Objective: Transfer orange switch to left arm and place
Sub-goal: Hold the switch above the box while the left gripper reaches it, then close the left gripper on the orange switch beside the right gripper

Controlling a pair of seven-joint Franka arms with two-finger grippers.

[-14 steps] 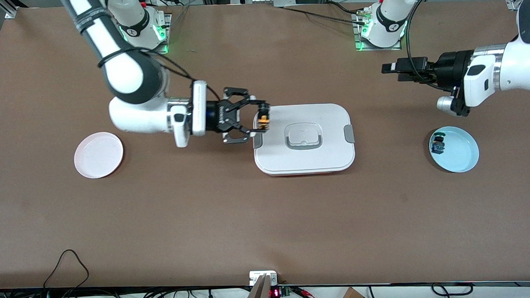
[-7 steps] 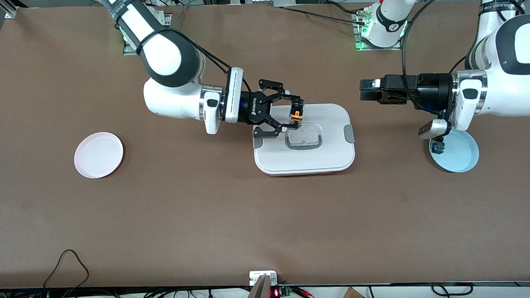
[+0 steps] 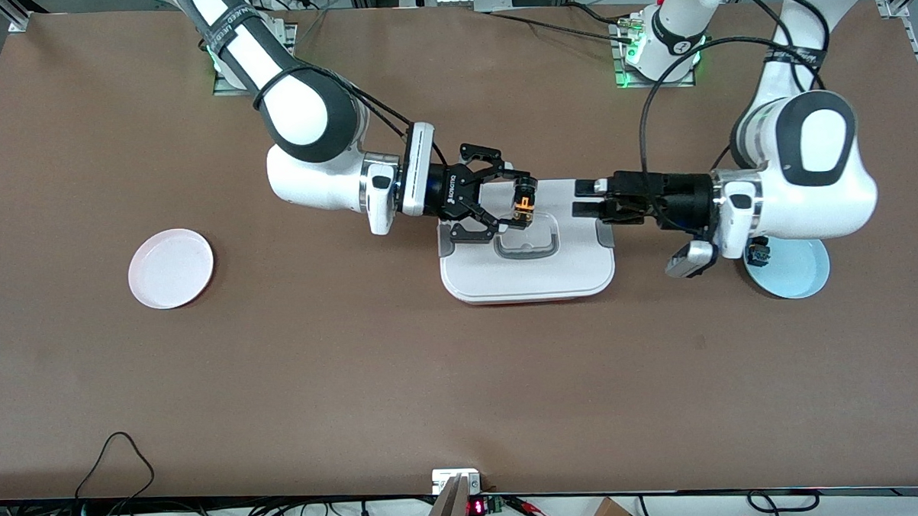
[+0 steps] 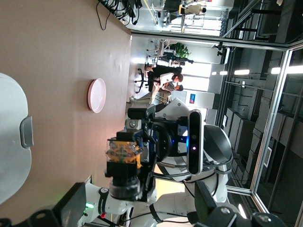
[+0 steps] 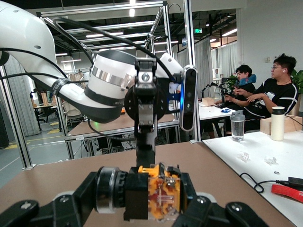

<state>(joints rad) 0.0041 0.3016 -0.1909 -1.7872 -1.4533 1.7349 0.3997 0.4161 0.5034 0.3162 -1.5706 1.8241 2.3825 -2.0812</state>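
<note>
The orange switch (image 3: 524,200), orange body with a black cap, is held sideways in my right gripper (image 3: 522,203), which is shut on it above the lid of the white box (image 3: 536,274). In the right wrist view the switch (image 5: 158,194) sits between the fingers (image 5: 80,201). My left gripper (image 3: 577,197) is open, level with the switch and pointing at it, over the box's end toward the left arm, a short gap away. In the left wrist view the switch (image 4: 124,158) shows ahead of the open left gripper (image 4: 139,201), with the box (image 4: 12,142) below.
A pink plate (image 3: 171,268) lies toward the right arm's end of the table. A light blue plate (image 3: 799,269) lies toward the left arm's end, partly covered by the left arm, with a blue switch (image 3: 757,255) on it.
The right gripper carried the orange switch farther over the box lid. The left arm swung in from near the blue plate until its open gripper faces the switch.
</note>
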